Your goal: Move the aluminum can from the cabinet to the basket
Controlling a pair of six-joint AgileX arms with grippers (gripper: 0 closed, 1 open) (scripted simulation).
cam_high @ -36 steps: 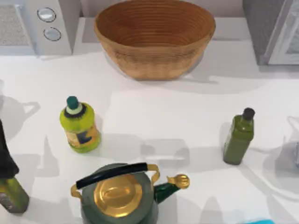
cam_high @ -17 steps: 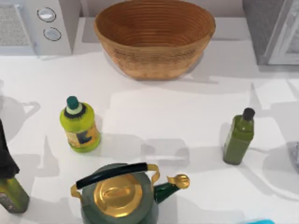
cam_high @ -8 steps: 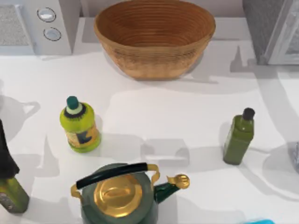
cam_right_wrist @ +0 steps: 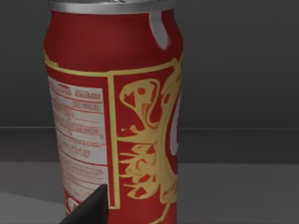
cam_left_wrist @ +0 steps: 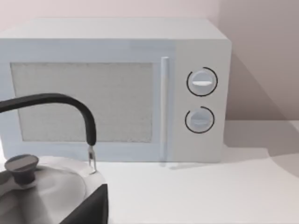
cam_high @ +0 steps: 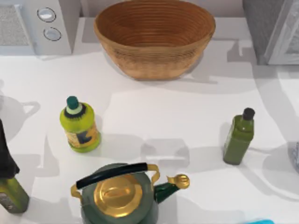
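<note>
1. The right end effector (cam_right_wrist: 88, 209) shows as a dark wedge at the lower edge of the right wrist view. I cannot tell whether it is open or closed.
2. The aluminum can (cam_right_wrist: 117, 116) stands upright directly ahead of the right end effector and very close to it. Its red side, with gold ornament and a white panel of print, faces the end effector, and the silver rim is at its top.
3. The can rests on a dark grey floor, with a dark grey wall behind it, beyond the end effector.
4. The left end effector (cam_left_wrist: 91, 207) shows as a dark wedge low in the left wrist view. I cannot tell whether it is open or closed.
5. Just ahead of the left end effector sits a grey kettle (cam_left_wrist: 42, 186) with a black arched handle and a dark knob on its lid. Farther ahead stands a white microwave (cam_left_wrist: 117, 93) with two round knobs, its door facing the end effector.
6. In the top view, the basket (cam_high: 154, 56) stands at the far middle of the white worktop (cam_high: 163, 116). The cabinet (cam_high: 261, 28) is at the far right corner, and the microwave is at the far left corner.
7. On the worktop, a yellow-green bottle (cam_high: 80, 125) stands at the left and an olive bottle (cam_high: 239, 137) at the right, well apart. A green kettle (cam_high: 119, 193) with a gold lid sits at the near edge between them.
</note>
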